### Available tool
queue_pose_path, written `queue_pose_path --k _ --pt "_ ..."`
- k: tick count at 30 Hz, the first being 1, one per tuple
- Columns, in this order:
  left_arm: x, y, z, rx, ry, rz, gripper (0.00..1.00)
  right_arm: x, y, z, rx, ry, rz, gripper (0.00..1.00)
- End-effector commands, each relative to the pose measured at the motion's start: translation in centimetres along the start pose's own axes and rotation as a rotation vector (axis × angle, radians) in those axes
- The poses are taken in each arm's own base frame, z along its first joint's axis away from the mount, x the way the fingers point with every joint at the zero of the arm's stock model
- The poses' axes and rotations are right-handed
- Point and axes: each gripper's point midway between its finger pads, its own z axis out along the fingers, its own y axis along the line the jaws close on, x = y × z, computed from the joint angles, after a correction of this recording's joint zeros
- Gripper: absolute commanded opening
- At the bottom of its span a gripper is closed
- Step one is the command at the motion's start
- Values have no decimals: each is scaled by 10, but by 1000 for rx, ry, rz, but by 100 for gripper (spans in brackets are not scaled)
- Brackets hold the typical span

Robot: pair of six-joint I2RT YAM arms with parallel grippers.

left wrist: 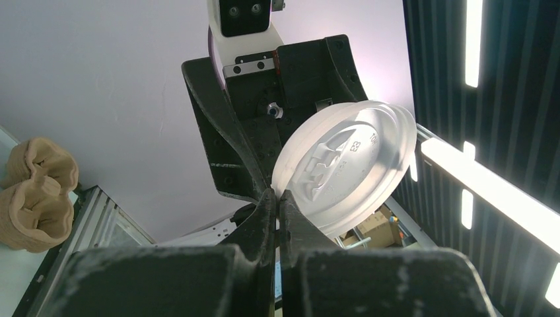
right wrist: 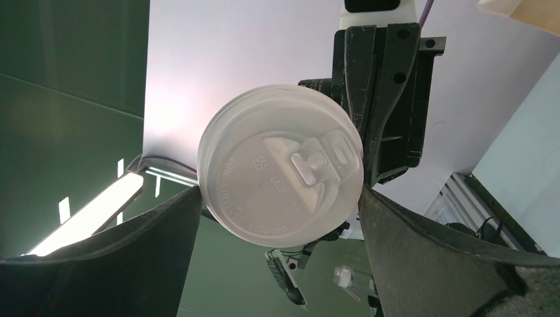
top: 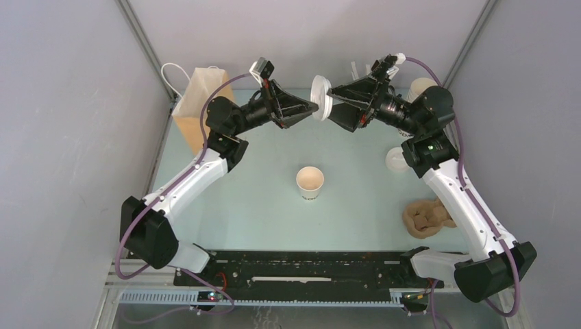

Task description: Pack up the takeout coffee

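Finding: the round white translucent plastic lid (right wrist: 280, 173) bears raised lettering along its rim from 6 to 9 o'clock, too faint to read reliably; further embossed marks near its centre are also illegible. The small cream-white paper cup (top: 310, 183) carries dark print at 6 o'clock, too small to read

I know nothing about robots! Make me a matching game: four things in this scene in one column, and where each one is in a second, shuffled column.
Things:
1. round white plastic lid
2. lidless cream paper cup
3. brown paper bag with white handles
4. moulded tan cup carrier

Places:
A. far left corner, by the wall
B. in the air, pinched by the left pincer
C. lying at the near right
D. standing upright in the middle

Pairs: 1-B, 2-D, 3-A, 4-C
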Motion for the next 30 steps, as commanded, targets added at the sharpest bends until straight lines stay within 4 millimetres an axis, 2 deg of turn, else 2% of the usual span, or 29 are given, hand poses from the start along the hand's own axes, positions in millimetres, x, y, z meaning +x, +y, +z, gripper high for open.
queue_pose_path --k 1,8,12,16,22,30 --pt "10 -14 -6 35 28 49 0 -5 4 1 -17 -22 5 95" --pt "11 -14 -6 36 32 55 0 -7 9 3 -45 -14 21 98" --pt "10 -14 -6 35 30 54 0 -8 9 5 -55 -10 31 95" --pt "9 -14 -7 34 27 57 0 -8 7 6 -67 -6 45 91" --pt "7 -11 -8 22 19 55 0 -7 -1 5 -36 -11 30 97" --pt "5 -8 -9 1 14 56 0 -8 -6 6 -17 -11 34 93"
